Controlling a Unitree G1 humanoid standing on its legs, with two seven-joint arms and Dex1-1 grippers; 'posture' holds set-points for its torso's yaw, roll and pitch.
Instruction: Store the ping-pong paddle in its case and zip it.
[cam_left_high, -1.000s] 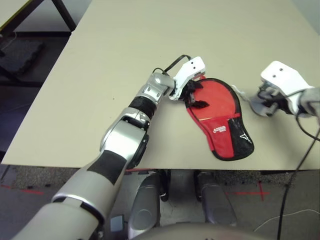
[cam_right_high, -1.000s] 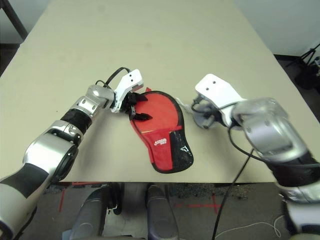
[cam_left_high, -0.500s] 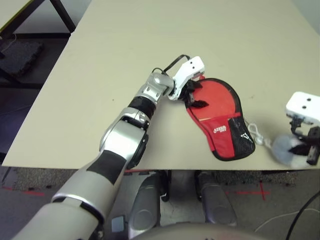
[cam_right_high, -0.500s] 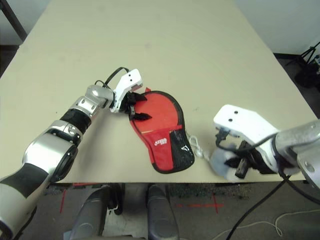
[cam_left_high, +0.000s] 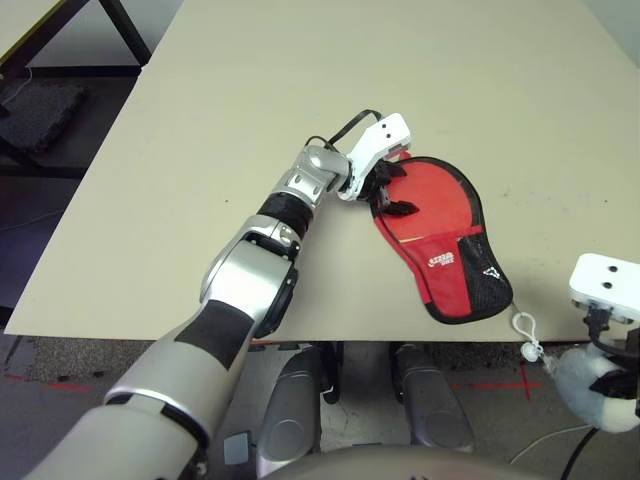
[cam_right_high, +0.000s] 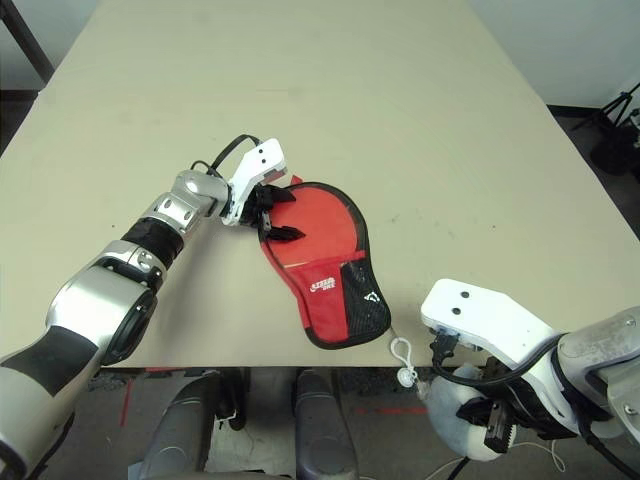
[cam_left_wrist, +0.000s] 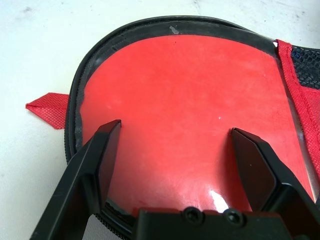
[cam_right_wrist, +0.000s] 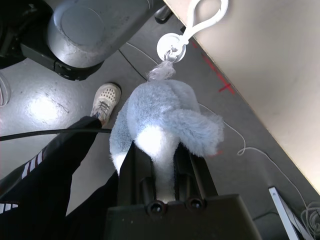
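The red case (cam_left_high: 440, 215) lies flat on the table (cam_left_high: 250, 100), its round end far and its narrow end, with black mesh pocket and white lettering, at the front edge. The paddle is hidden. My left gripper (cam_left_high: 392, 190) is open over the round end's left rim, its fingers (cam_left_wrist: 107, 150) standing on either side of the smooth red face (cam_left_wrist: 185, 95). Past the table's front edge, my right gripper (cam_right_high: 480, 425) is shut on a fluffy white-grey ball (cam_right_wrist: 160, 115). A white cord loop (cam_left_high: 527, 335) joins the ball to the case's narrow end.
The table's front edge runs just under the case's narrow end. A red fabric tab (cam_left_wrist: 47, 106) sticks out beside the case's round end. Below the table, on the floor, are a person's dark trouser leg (cam_right_wrist: 65, 165) and white shoe (cam_right_wrist: 105, 95).
My right gripper carried the fluffy ball from beside the case's right side down along it and off the table's front edge. The left gripper and the case stayed put.
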